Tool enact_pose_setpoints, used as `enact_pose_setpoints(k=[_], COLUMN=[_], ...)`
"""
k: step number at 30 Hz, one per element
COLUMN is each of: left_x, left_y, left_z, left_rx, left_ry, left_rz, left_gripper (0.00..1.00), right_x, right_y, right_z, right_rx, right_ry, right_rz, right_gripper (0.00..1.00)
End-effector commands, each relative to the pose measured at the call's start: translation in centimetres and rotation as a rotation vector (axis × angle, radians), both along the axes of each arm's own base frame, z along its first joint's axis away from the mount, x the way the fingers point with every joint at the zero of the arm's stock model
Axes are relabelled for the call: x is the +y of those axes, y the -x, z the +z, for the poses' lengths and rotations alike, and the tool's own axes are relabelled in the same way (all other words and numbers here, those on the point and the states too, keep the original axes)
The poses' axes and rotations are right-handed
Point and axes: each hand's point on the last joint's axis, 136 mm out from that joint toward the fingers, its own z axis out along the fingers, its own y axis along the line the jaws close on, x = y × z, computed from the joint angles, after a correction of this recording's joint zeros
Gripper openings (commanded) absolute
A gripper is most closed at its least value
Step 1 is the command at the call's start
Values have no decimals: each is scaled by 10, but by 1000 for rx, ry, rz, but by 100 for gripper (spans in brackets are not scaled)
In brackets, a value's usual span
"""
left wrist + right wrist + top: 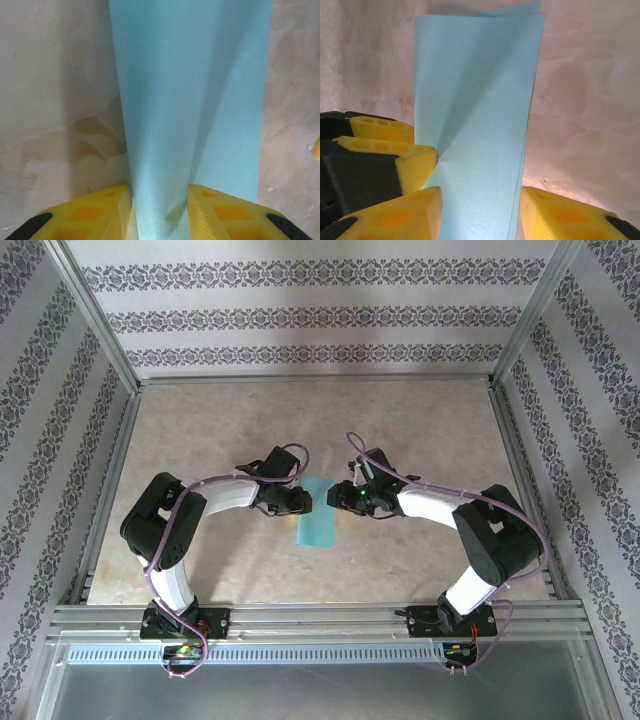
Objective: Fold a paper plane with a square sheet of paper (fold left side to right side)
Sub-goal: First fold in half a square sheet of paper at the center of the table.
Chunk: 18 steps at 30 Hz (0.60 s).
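My left hand sits narrow astride a ridge of paper, pinning or pinching I cannot tell, probably to steady it; right hand straddles it, parted.

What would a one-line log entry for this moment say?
stage: sheet of paper folded | left hand: astride it, grip unclear | right hand: open

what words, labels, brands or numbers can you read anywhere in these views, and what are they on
None: no text can be read in any of the three views.
The folded teal-blue paper sheet is plain and unmarked.
The grey-patterned white wallpaper carries bands of ornament, not letters.
The beige marbled tabletop shows only mottling.
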Motion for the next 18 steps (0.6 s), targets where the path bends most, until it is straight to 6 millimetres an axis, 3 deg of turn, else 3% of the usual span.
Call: enact_pose_setpoints(k=[1, 6, 18], left_x=[7, 7, 6], left_y=[15, 18, 21], left_z=[-19, -25, -31], left_rx=[76, 97, 119], left_ry=[-73, -85, -115], left_rz=[20, 37, 40], left_gripper=[36, 36, 37], right_x=[-20, -31, -34], right_y=[4, 7, 13], right_z=[-7, -13, -31], right_rx=[0, 19, 63], right_ry=[69, 81, 96], right_rz=[-26, -48, -44], right_gripper=[52, 60, 60])
